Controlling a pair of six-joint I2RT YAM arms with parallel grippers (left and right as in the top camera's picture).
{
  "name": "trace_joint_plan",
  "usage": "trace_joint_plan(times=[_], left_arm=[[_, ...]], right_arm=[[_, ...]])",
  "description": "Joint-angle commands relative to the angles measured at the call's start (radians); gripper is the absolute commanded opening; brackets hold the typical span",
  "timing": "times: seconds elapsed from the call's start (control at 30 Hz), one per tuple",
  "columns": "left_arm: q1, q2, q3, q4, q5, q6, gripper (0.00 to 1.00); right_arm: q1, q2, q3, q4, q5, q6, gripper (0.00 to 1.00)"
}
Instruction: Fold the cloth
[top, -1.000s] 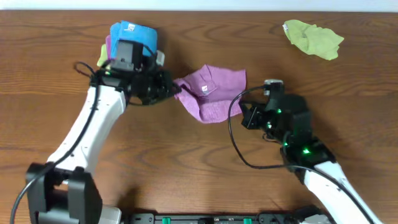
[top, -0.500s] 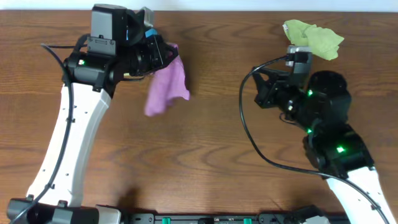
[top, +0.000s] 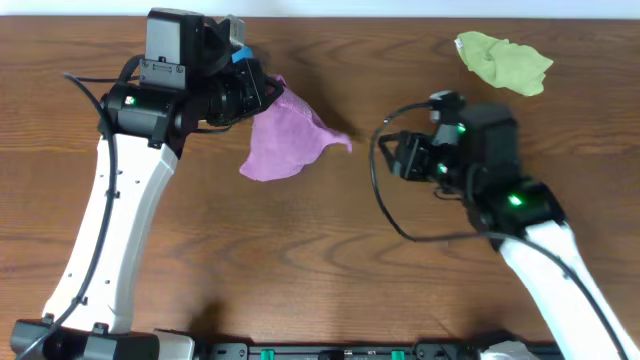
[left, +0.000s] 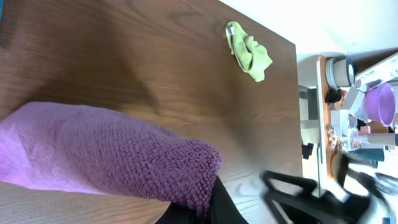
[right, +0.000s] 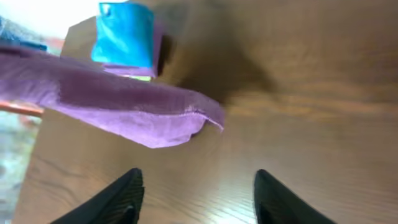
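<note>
Hanging from the left gripper (top: 266, 96), the purple square microfibre cloth (top: 285, 142) sits over the far-left part of the table, one corner stretched out toward the right arm (top: 530, 215). The jaws are clamped on the cloth's upper edge, but the overhead view buries the pinch itself behind the wrist housing. In the left wrist view both dark fingers poke out beneath the bunched pile. Whether the cloth's lower edge touches the wood cannot be told.

The right gripper (right: 198, 173) is spread wide and holds nothing. Its fingers are cut off by the bottom of the right wrist view, with the cloth's pointed corner ahead of them and apart.

A bright blue folded cloth (right: 124, 34) tops a small stack whose lower layers show only as thin edges. From above the left arm hides nearly all of it.

A crumpled lime-green cloth (top: 503, 60) lies at the far right of the brown wood-grain table (top: 330, 260). Past the table's edge, the left wrist view catches blurred shelf clutter, including a purple bowl (left: 380, 102).
</note>
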Motion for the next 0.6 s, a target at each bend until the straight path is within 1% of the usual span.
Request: trace_joint_plan(times=[0.0,0.1,0.3,0.43,0.57], left_arm=[[0.007,-0.010,0.014,-0.008,-0.006,0.004,0.06],[0.007,-0.010,0.014,-0.023,-0.007,0.013,0.06],[0.007,-0.010,0.014,-0.056,-0.026,0.037,0.06],[0.007,-0.010,0.014,-0.060,-0.027,0.049,0.06],[0.007,-0.010,0.014,-0.068,-0.061,0.057,0.05]], right_arm=[[0.000,0.054,-0.017,0.078,-0.079,0.127,0.64],[-0.001,0.102,-0.027,0.186,-0.124,0.221,0.66],[0.000,0.187,-0.073,0.357,-0.232,0.400,0.66],[0.000,0.220,-0.134,0.467,-0.269,0.517,0.66],[0.000,0.225,-0.218,0.567,-0.306,0.613,0.66]])
